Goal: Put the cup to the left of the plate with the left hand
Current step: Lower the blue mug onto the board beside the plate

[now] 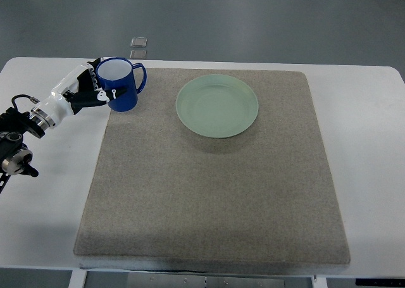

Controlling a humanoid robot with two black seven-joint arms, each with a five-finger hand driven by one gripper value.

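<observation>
A blue cup (120, 84) with a white inside and its handle pointing right is held upright in the air over the far left corner of the grey mat (215, 193). A pale green plate (217, 105) lies on the mat to the right of the cup, with a gap between them. My left hand (88, 88) comes in from the left edge and its fingers are wrapped around the cup's left side. The right arm is out of view.
The mat lies on a white table (373, 142). Two small grey squares (138, 46) lie on the floor beyond the table's far edge, behind the cup.
</observation>
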